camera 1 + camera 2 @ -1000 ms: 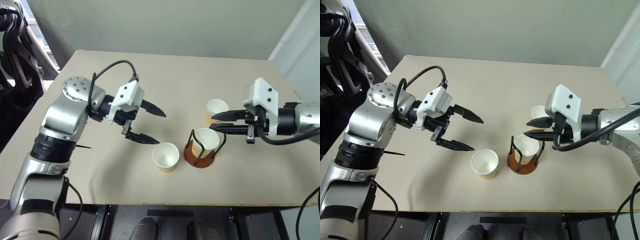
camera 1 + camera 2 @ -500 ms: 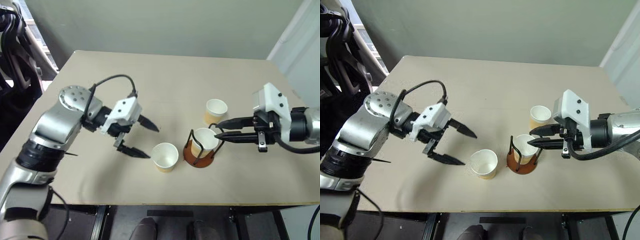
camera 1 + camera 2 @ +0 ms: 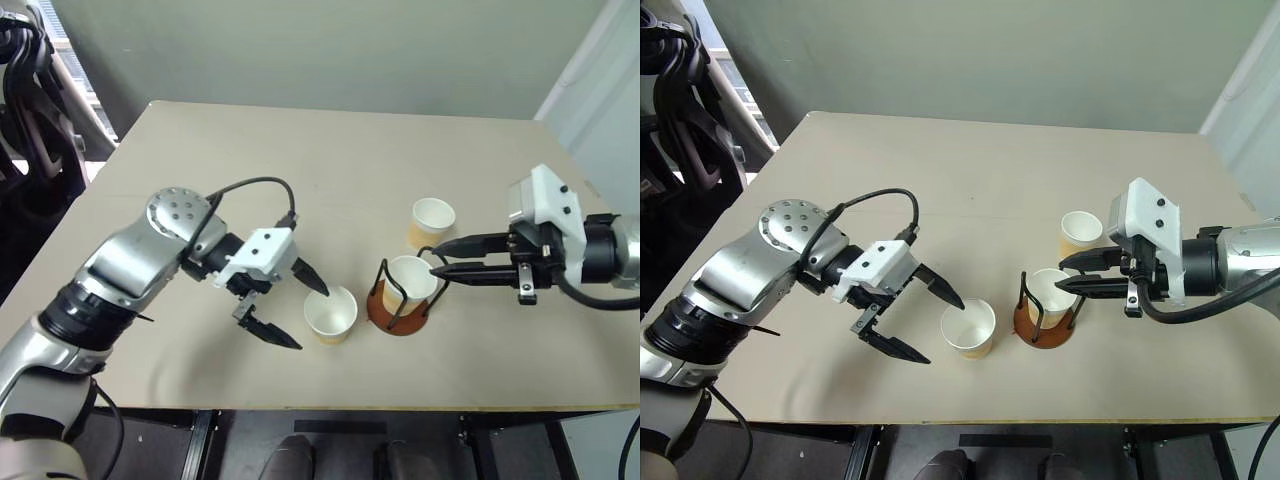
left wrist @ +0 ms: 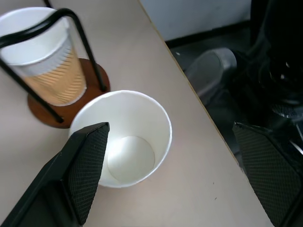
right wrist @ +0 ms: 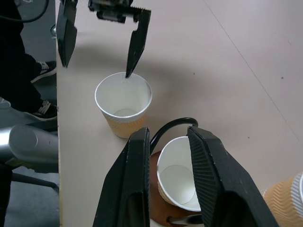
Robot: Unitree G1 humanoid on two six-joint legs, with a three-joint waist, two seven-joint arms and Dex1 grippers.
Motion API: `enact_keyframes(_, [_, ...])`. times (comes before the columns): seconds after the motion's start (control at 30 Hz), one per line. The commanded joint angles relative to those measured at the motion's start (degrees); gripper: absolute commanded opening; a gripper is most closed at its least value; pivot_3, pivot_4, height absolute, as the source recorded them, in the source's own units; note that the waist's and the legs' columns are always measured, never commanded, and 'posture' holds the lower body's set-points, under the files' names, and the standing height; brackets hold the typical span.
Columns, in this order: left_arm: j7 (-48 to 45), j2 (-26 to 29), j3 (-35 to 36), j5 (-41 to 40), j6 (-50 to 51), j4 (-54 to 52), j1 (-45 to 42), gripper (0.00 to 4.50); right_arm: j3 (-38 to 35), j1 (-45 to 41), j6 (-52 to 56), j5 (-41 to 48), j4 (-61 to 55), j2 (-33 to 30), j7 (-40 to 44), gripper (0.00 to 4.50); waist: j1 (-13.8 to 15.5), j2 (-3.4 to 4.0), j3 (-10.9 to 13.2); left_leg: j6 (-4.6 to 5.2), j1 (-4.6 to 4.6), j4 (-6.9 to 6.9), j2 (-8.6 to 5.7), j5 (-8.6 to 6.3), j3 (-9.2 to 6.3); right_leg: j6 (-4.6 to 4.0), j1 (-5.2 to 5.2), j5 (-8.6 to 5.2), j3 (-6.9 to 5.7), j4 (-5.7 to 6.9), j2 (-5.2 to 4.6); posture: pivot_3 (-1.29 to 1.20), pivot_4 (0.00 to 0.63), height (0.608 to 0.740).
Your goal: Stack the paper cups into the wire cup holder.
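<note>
Left fingers (image 3: 288, 308) spread wide, beside the upright tan paper cup (image 3: 331, 314) at their 3 o'clock; nearer arm.

Three tan-walled, white-rimmed paper cups stand upright: one (image 3: 413, 279) seated inside the wire cup holder (image 3: 400, 298) with its reddish-brown base and black arches, one (image 3: 331, 314) just beside it, one (image 3: 431, 221) near behind.

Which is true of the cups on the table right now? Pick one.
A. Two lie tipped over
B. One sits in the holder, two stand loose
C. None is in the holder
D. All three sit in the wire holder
B: one paper cup sits inside the wire cup holder, while two others stand upright on the table.
</note>
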Motion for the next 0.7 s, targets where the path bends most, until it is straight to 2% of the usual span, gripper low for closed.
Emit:
enact_keyframes(0.03, [-2.25, -1.00, -0.60, 3.18, -4.69, 1.07, -1.42, 4.50, -3.00, -0.85, 0.40, 1.49, -1.14, -1.08, -1.04, 1.17, 0.01, 0.00, 0.00, 0.00, 0.00, 0.00, 0.00, 0.00, 0.00, 0.00, 0.00, 0.00, 0.00, 0.00, 0.00, 0.00, 0.150, 0.740])
enact_keyframes(0.27, [-2.25, -3.25, -1.60, 7.60, -9.21, 3.09, -0.22, 4.50, -3.89, 1.33, 1.14, 2.40, -2.23, -1.43, -2.23, 1.17, 0.01, 0.00, 0.00, 0.00, -0.01, -0.01, 0.00, 0.00, 0.00, 0.00, 0.01, 0.00, 0.00, 0.02, 0.00, 0.00, 0.150, 0.740])
enact_keyframes(0.67, [-2.10, -7.25, 0.26, 11.11, -10.91, 2.88, 2.57, 4.50, -4.47, 2.38, 1.09, 4.47, -2.64, -1.08, -3.86, 1.17, 0.03, 0.00, 0.00, 0.00, -0.01, -0.01, 0.00, 0.00, 0.00, 0.00, 0.01, 0.00, 0.00, 0.03, 0.00, 0.00, 0.150, 0.740])
enact_keyframes(0.7, [-2.06, -7.47, 0.34, 11.46, -11.02, 2.99, 2.79, 4.32, -4.44, 2.46, 1.01, 4.55, -2.68, -1.10, -3.95, 1.20, 0.00, 0.00, 0.00, 0.00, -0.01, -0.01, 0.00, 0.00, 0.01, 0.00, 0.01, 0.00, 0.00, 0.06, 0.00, 0.00, 0.150, 0.740])
